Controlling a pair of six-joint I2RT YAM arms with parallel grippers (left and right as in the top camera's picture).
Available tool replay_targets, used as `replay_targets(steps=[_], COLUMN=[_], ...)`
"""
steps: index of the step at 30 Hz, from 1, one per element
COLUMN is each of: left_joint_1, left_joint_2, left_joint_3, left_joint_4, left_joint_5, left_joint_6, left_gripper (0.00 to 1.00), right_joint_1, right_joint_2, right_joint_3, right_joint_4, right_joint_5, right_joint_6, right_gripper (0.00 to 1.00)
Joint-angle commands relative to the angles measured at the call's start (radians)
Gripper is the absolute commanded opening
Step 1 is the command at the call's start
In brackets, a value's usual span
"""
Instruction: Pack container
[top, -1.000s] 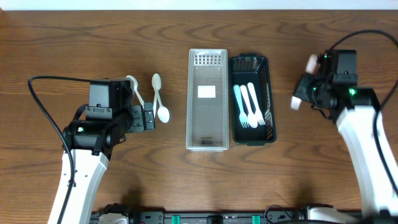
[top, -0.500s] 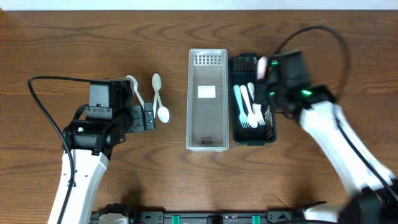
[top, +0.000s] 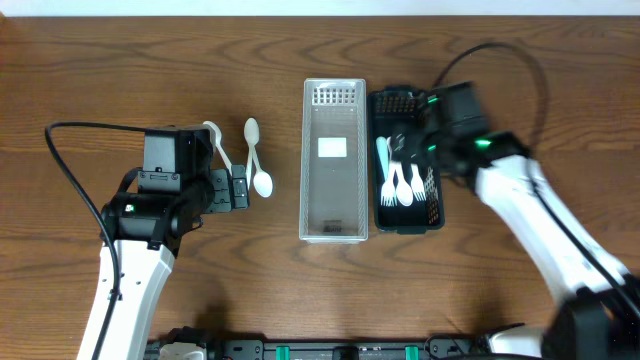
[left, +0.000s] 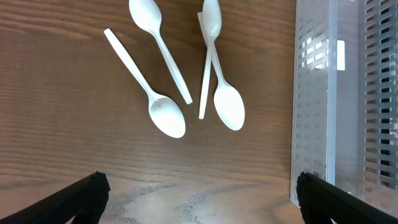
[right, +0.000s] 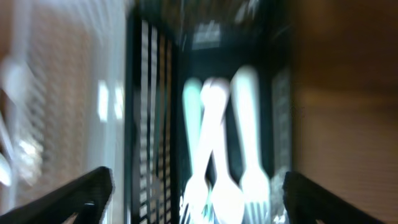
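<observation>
Several white plastic spoons (top: 255, 160) lie on the table left of the clear container (top: 310, 160); in the left wrist view these spoons (left: 166, 115) sit ahead of my open left gripper (left: 202, 199), which holds nothing. That left gripper (top: 240, 190) hovers well above the table. The black basket (top: 436, 170) holds two white forks (top: 386, 165) and one more white utensil between them, which looks like a spoon (right: 217, 186). My right gripper (top: 418, 140) hangs over the basket. In the blurred right wrist view the right gripper (right: 199, 199) is open with nothing in it.
The clear container's wall (left: 314, 93) runs along the right of the left wrist view, with the black basket (left: 379, 93) beyond it. Cables trail from both arms. Bare wood table (top: 120, 70) surrounds the bins.
My right arm swung from the table's right side to above the black basket and its jaws opened; the white utensil it carried now lies in the basket. The left arm stayed still.
</observation>
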Motion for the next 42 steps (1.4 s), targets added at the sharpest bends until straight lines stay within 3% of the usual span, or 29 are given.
replay_targets(steps=[1,5,12,17,22,33,37,42], left_joint_1=[0.005,0.005,0.005,0.006,0.071,0.177,0.195,0.206], left_joint_2=[0.003,0.004,0.004,0.036,0.176,0.616,0.742,0.87], left_joint_3=[0.019,0.019,0.019,0.045,0.122,0.416,0.435,0.433], left_joint_4=[0.003,-0.03,0.008,-0.004,-0.008,-0.143,-0.122,-0.108], left_joint_5=[0.003,0.085,0.07,-0.245,-0.29,-0.217,-0.048,0.033], left_joint_6=[0.0,-0.048,-0.053,-0.224,-0.336,-0.405,-0.414,-0.279], left_gripper=[0.98,0.98,0.98,0.98,0.98,0.98,0.98,0.96], right_joint_1=[-0.094,-0.192,-0.265,-0.264,-0.264,-0.264,-0.264,-0.264], right_joint_2=[-0.124,-0.214,-0.231,-0.218,-0.217,-0.217,-0.217,-0.217], right_joint_3=[0.03,0.03,0.03,0.03,0.03,0.03,0.03,0.03], right_joint_4=[-0.009,-0.058,-0.172,-0.202,-0.204,-0.204,-0.204,-0.204], right_joint_5=[0.01,0.011,0.011,0.015,0.015,0.015,0.015,0.015], right_joint_6=[-0.013,-0.013,-0.013,-0.013,-0.013,-0.013,-0.013,-0.013], right_gripper=[0.99,0.99,0.99,0.99,0.99,0.99,0.99,0.99])
